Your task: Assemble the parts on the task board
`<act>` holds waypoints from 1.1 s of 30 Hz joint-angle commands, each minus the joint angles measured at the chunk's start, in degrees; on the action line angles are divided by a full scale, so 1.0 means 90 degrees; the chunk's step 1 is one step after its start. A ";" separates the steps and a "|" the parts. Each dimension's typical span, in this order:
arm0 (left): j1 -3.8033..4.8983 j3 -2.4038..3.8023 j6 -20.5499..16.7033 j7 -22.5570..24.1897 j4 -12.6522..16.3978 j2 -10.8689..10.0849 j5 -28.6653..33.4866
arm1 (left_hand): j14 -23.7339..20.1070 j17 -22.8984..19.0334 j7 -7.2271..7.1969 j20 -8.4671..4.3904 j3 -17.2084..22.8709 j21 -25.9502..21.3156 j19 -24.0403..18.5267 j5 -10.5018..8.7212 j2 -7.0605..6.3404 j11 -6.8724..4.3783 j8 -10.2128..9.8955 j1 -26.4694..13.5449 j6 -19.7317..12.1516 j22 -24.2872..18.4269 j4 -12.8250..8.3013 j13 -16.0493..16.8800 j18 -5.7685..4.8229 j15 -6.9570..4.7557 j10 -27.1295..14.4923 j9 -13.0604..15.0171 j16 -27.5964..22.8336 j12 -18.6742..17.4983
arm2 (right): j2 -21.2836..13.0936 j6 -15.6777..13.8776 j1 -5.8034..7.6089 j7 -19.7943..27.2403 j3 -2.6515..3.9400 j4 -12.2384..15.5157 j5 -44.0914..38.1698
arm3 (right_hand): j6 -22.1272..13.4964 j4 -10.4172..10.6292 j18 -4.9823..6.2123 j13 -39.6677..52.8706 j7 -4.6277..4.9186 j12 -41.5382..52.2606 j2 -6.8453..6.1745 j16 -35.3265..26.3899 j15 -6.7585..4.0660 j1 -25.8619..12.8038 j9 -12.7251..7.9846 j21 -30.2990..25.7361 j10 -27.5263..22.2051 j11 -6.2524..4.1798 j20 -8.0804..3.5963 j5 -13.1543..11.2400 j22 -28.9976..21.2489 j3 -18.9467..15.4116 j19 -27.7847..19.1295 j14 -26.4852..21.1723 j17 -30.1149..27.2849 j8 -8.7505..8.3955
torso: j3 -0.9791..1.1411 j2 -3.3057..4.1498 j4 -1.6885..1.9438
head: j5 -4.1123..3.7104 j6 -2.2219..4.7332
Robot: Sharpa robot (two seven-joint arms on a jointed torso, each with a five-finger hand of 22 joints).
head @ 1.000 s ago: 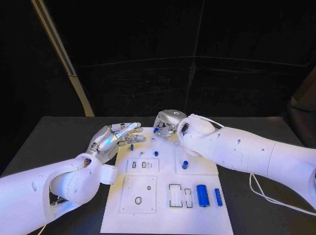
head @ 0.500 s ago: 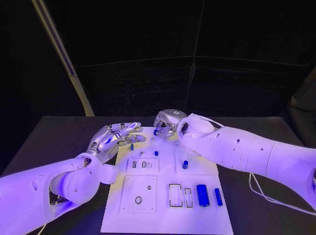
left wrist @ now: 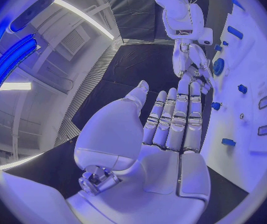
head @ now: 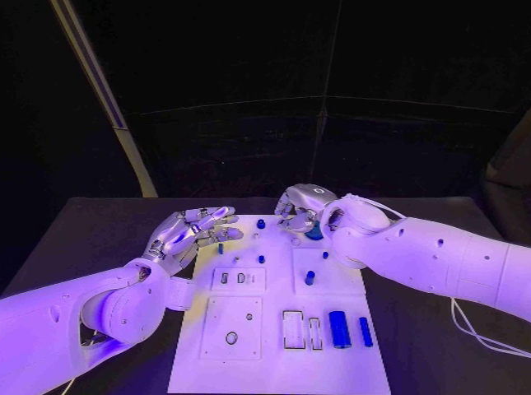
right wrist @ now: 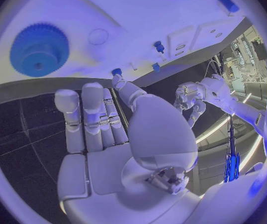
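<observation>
- Beyond the fingertips of your right hand [head: 303, 212] lies the far end of the task board [head: 277, 362]; the fingers look loosely straightened side by side in the right wrist view, and they hold nothing.
- Your left hand [head: 192, 230] hovers at the board's left far edge with its fingers [left wrist: 177, 117] extended close together and the thumb apart; it too carries nothing.
- Just past the right fingers sits a blue gear [right wrist: 39, 50], flat on the board. You cannot tell from here whether it is fully seated.
- Between the two sets of fingertips several small blue pegs [head: 260, 223] stand in the board, so judge that part as at least begun.
- Well back from both hands, at the near end, a fat blue cylinder [head: 339, 323] and a thin blue bar [head: 366, 331] lie beside two open rectangular slots [head: 294, 328]. These look still to be placed.
- Another short blue piece [head: 309, 278] lies mid-board, nearer your right wrist than its fingers.
- An oval hole [head: 230, 337] in the near left panel looks unfilled.
- Overall, reckon the task partway along, with the larger pieces left.
- Nothing lies between either hand and the loose pieces, but the standing pegs sit close to the right fingers only; mind them when you draw back.
</observation>
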 commanded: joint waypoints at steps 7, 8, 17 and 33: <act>0.0010 0.0005 0.0094 0.0014 0.0038 -0.0046 -0.0004 | -0.0032 0.0012 0.0007 0.0008 0.0003 -0.0036 -0.0024 0.0005 0.0011 0.0009 -0.0025 0.0074 0.0040 -0.0011 -0.0051 -0.0009 0.0037 0.0012 0.0046 -0.0005 -0.0034 -0.0021 | -0.1009 0.0321 0.0022 -0.0385 0.0137 0.0689 0.1379 | -0.0192 0.0600 -0.0317 0.1507 -0.0284 0.1957 -0.0474 0.1863 -0.0307 -0.0598 -0.0035 0.0766 0.1587 -0.0386 -0.0333 0.0667 0.1330 -0.0938 0.0879 0.0488 0.2649 -0.0016 | -0.0001 -0.0029 -0.0124 | 0.0023 0.0022; 0.0010 0.0004 0.0095 0.0014 0.0039 -0.0045 -0.0004 | -0.0032 0.0012 0.0007 0.0008 0.0003 -0.0036 -0.0024 0.0005 0.0011 0.0009 -0.0025 0.0074 0.0040 -0.0011 -0.0051 -0.0009 0.0037 0.0012 0.0046 -0.0005 -0.0034 -0.0021 | -0.1062 0.0391 0.0023 -0.0422 0.0140 0.0697 0.1420 | -0.0232 0.0668 -0.0336 0.2109 -0.0282 0.2508 -0.0476 0.2023 -0.0307 -0.0584 -0.0030 0.0822 0.1530 -0.0387 -0.0338 0.0742 0.1423 -0.1072 0.0932 0.0491 0.2874 -0.0002 | -0.0001 -0.0029 -0.0126 | 0.0023 0.0021; 0.0009 0.0004 0.0112 0.0007 0.0026 -0.0019 -0.0004 | -0.0032 0.0012 0.0007 0.0008 0.0003 -0.0036 -0.0024 0.0005 0.0011 0.0009 -0.0025 0.0074 0.0040 -0.0011 -0.0051 -0.0009 0.0037 0.0012 0.0046 -0.0005 -0.0034 -0.0021 | -0.1210 0.0888 0.0024 -0.0604 0.0152 0.0535 0.1472 | -0.0569 0.1224 -0.0378 0.4408 -0.0170 0.4392 -0.0291 0.2502 -0.0195 -0.0140 -0.0023 0.1005 0.0596 -0.0269 -0.0231 0.0997 0.1727 -0.2130 0.1007 0.0422 0.3558 0.0229 | -0.0001 -0.0015 -0.0070 | -0.0042 0.0037; 0.0009 0.0004 0.0127 -0.0006 0.0000 -0.0014 -0.0004 | -0.0032 0.0012 0.0007 0.0008 0.0003 -0.0036 -0.0024 0.0005 0.0011 0.0009 -0.0025 0.0074 0.0040 -0.0011 -0.0051 -0.0009 0.0037 0.0012 0.0046 -0.0005 -0.0034 -0.0021 | -0.0973 0.1234 0.0022 -0.0642 0.0150 0.0356 0.1008 | -0.0601 0.1224 -0.0415 0.5897 -0.0168 0.5710 -0.0110 0.2899 -0.0174 0.0359 -0.0019 0.1131 0.0946 -0.0259 -0.0203 0.1004 0.1957 -0.2436 0.1088 0.0525 0.4301 0.0437 | -0.0012 -0.0016 -0.0070 | -0.0045 -0.0008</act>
